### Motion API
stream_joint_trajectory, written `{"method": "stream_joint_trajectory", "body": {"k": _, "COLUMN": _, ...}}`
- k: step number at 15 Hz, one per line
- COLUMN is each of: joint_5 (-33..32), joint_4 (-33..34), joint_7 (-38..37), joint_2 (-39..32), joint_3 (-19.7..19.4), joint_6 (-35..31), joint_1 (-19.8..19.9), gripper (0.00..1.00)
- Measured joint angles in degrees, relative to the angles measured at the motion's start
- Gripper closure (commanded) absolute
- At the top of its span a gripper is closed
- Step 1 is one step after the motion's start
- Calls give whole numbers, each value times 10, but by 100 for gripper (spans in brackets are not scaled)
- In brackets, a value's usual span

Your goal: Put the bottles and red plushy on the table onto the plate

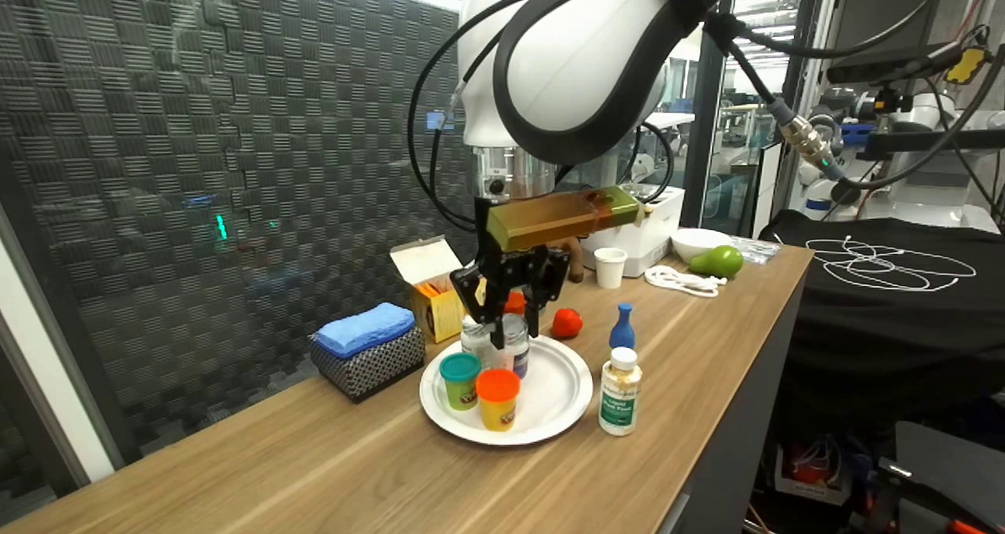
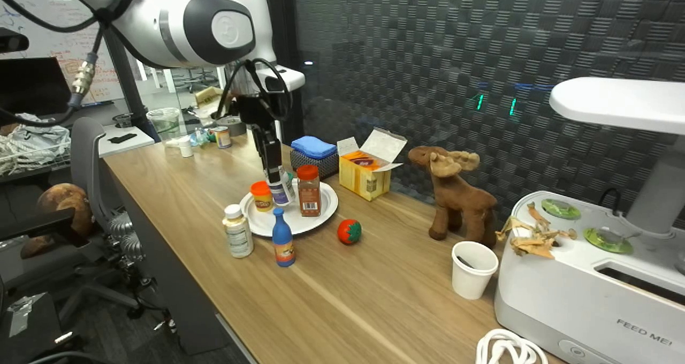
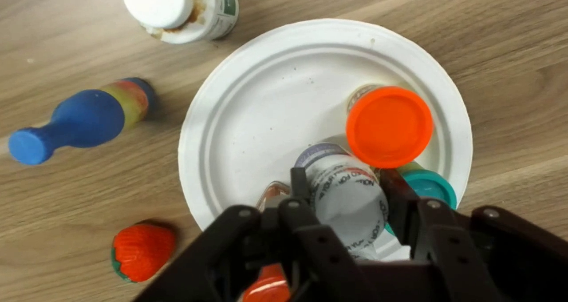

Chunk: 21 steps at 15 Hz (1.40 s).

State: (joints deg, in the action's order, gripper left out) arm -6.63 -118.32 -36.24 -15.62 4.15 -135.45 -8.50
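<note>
I find free room on the half of the plate [image 3: 253, 102] facing the white bottle [image 3: 199, 17] and blue bottle [image 3: 88, 117]. Other half obstructed: orange-lidded tub [image 3: 389, 126], teal-lidded tub [image 3: 429, 187], spice jar [image 2: 309, 194], and the gripper [image 3: 346, 175] clamping a purple-labelled jar [image 3: 350, 208]. Red plushy [image 2: 349, 231]: bare counter [image 2: 342, 294] all round. Yellow box [image 2: 356, 179] stands between plate and wall [image 2: 428, 48].
</note>
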Motion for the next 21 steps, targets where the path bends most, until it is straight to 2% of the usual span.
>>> {"method": "stream_joint_trajectory", "body": {"k": 9, "joint_5": 18, "joint_4": 25, "joint_7": 0, "joint_2": -38, "joint_3": 0, "joint_6": 0, "joint_1": -1, "gripper": 81}}
{"method": "stream_joint_trajectory", "body": {"k": 10, "joint_5": 19, "joint_4": 27, "joint_7": 0, "joint_2": -41, "joint_3": 0, "joint_6": 0, "joint_1": -1, "gripper": 31}}
{"method": "stream_joint_trajectory", "body": {"k": 12, "joint_5": 21, "joint_4": 31, "joint_7": 0, "joint_2": -44, "joint_3": 0, "joint_6": 2, "joint_1": -1, "gripper": 25}}
{"method": "stream_joint_trajectory", "body": {"k": 15, "joint_5": 29, "joint_4": 35, "joint_7": 0, "joint_2": -47, "joint_3": 0, "joint_6": 2, "joint_1": -1, "gripper": 2}}
{"method": "stream_joint_trajectory", "body": {"k": 21, "joint_5": 30, "joint_4": 41, "joint_7": 0, "joint_2": -33, "joint_3": -5, "joint_6": -1, "joint_1": -6, "gripper": 0}}
